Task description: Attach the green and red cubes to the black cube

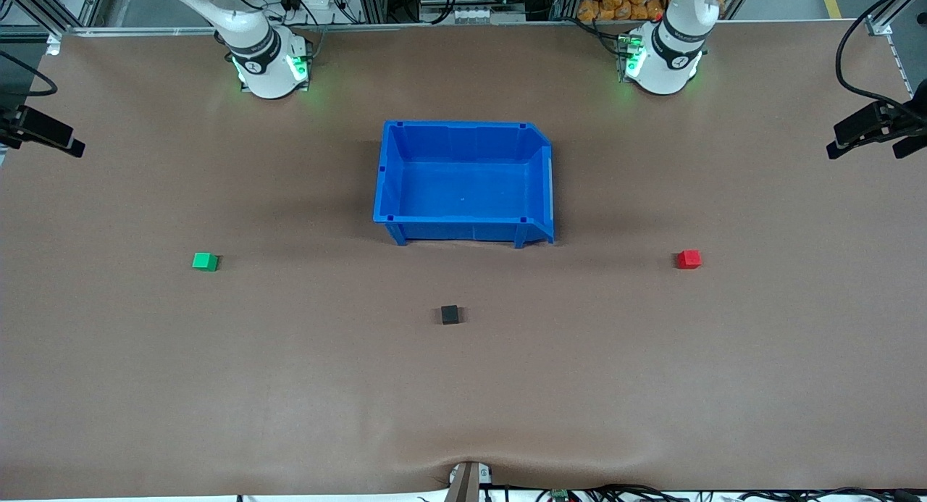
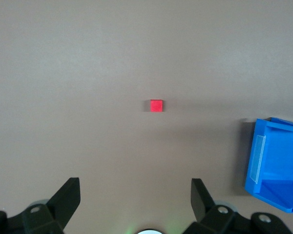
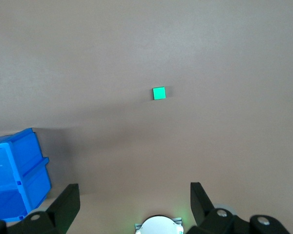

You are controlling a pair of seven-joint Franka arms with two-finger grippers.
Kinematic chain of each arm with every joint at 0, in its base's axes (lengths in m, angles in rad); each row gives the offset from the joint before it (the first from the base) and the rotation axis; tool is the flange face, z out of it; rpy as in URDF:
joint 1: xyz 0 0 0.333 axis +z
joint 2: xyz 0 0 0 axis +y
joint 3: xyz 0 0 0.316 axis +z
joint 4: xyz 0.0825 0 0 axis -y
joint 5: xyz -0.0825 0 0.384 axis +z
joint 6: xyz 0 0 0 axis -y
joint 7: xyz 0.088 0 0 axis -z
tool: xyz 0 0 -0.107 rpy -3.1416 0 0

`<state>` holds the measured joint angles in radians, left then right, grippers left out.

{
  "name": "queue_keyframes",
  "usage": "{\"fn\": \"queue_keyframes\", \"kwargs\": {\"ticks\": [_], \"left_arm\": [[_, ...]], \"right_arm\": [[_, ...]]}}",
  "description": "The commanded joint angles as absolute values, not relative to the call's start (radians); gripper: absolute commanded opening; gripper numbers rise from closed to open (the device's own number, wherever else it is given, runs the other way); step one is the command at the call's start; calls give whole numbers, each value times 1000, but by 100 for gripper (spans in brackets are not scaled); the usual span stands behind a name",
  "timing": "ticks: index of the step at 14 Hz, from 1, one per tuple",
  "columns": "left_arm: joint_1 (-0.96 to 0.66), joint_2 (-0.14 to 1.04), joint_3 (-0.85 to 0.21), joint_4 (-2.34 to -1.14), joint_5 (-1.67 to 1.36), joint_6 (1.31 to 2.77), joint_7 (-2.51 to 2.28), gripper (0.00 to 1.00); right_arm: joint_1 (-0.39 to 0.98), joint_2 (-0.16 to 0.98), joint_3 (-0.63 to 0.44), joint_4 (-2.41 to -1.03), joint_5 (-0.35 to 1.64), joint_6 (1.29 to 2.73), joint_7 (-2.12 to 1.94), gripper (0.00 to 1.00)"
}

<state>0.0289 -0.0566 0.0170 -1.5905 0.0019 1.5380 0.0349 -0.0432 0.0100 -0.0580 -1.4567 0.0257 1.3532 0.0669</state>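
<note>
Overhead, a wide brown counter (image 1: 290, 386) is seen from a high camera facing two white robot arms, whose bases are set along the top edge of that view. A blue bin (image 1: 463, 230) is placed at the middle of the counter, between the two bases and a little nearer to the camera than they are; nothing is seen inside it.

Three small cubes are laid out nearer to the camera than the bin, each well apart from the others. The green cube (image 1: 205, 261) is found toward the right arm's end of the counter. The red cube (image 1: 689, 258) is found toward the left arm's end. The black cube (image 1: 450, 314) is set between them, nearest of the three to the camera. No cube is touched by anything.

Both pincers are shown in the front view. In the left wrist view, the left pincer (image 2: 136, 195) is held high over the counter with its dark fingers (image 2: 68, 197) spread wide and nothing between them; the red cube is seen below it. In the right wrist view, the right pincer (image 3: 135, 197) is likewise released and bare, over the green cube.
</note>
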Motion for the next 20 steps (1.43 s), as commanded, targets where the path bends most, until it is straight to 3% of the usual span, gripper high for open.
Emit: {"fn": "queue_keyframes", "kwargs": {"ticks": [1, 13, 20], "left_arm": [[41, -48, 20, -1566, -15, 1516, 46, 100], [46, 46, 20, -1565, -15, 1517, 48, 100], [37, 247, 18, -1526, -12, 1589, 48, 100]], "right_arm": [[-32, 12, -61, -1442, 15, 1347, 69, 100], [-12, 66, -61, -1447, 31, 1339, 80, 100], [-6, 141, -61, -1448, 18, 1345, 43, 100]]}}
